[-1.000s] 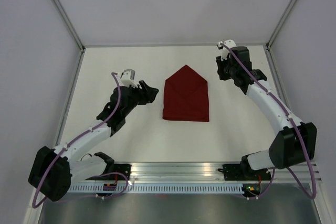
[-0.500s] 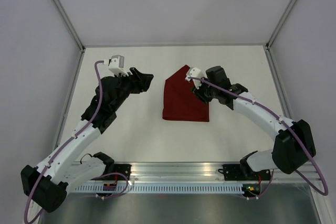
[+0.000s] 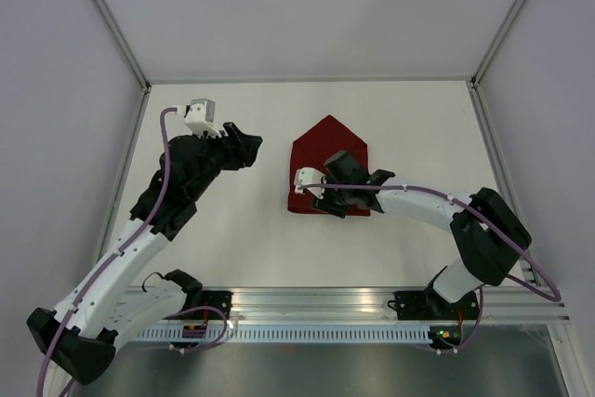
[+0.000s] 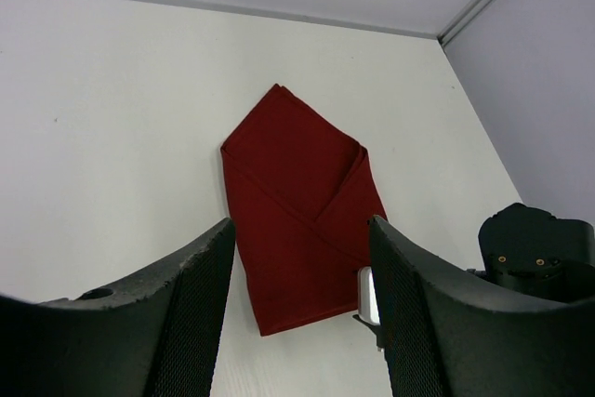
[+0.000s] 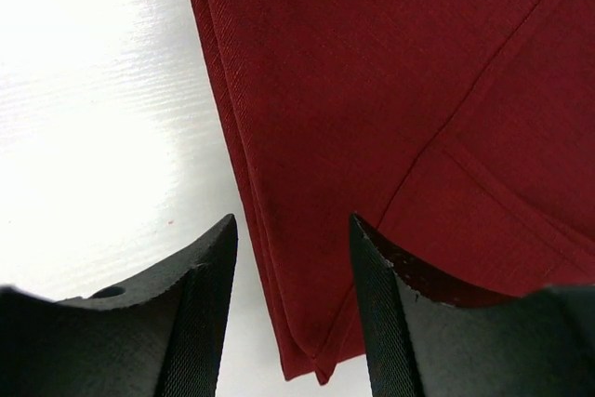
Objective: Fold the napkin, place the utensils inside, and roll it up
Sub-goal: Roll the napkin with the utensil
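White table [image 3: 418,118]; the maroon napkin [image 3: 327,141] lies flat on it, folded to a pointed envelope. We see no fork in any view. We judge folding is in hand, and next comes a pinch at the napkin's near edge. The right arm reaches low across the napkin, with the right gripper [image 5: 290,239] spread and empty over that edge. The left gripper [image 3: 249,144] hovers left of the napkin, unclenched and empty.

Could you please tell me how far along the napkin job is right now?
Done: the napkin lies folded into a pointed shape. In hand: the right tool hangs open over its near edge, gripping nothing; the left tool is open, off to the napkin's left. Left: no fork is in view, perhaps hidden inside, and the napkin is not yet rolled.
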Available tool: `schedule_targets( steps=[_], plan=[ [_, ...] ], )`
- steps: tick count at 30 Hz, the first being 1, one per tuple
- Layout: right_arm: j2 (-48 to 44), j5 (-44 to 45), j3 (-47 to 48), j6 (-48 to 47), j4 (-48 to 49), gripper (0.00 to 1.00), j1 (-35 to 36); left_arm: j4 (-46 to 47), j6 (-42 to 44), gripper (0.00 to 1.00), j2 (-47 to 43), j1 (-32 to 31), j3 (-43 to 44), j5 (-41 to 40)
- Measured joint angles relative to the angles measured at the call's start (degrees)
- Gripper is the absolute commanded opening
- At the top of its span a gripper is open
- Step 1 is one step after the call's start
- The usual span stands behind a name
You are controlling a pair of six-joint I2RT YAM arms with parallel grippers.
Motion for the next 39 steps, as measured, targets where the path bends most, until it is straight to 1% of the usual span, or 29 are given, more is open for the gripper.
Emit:
schedule_targets(
  steps=[10, 21, 25, 30, 34, 39],
  plan=[
    [2.2, 1.4, -1.8, -1.4, 2.1, 0.59, 2.9, -1.5, 2.1, 0.63, -1.2, 0.0, 0.1, -0.2],
    [4.4, 3.9, -3.7, -3.4, 5.9, 0.59, 3.1, -1.7, 4.5, 0.63, 0.5, 0.0, 0.1, -0.2],
    [4.9, 4.3, -3.7, -3.8, 7.3, 0.57, 3.1, -1.6, 5.2, 0.63, 1.2, 0.0, 0.0, 0.0],
    [5.2, 5.0, -3.7, -4.5, 8.4, 0.57, 3.1, -1.0, 5.3, 0.63, 2.5, 0.0, -1.7, 0.3],
    [4.9, 5.5, -4.4, -4.9, 9.6, 0.60, 3.1, -0.7, 5.3, 0.63, 3.2, 0.0, -3.1, 0.9],
    [4.2, 5.9, -4.7, -4.9, 9.0, 0.61, 3.1, -0.2, 5.3, 0.62, 3.5, 0.0, -3.5, 1.6]
  ],
)
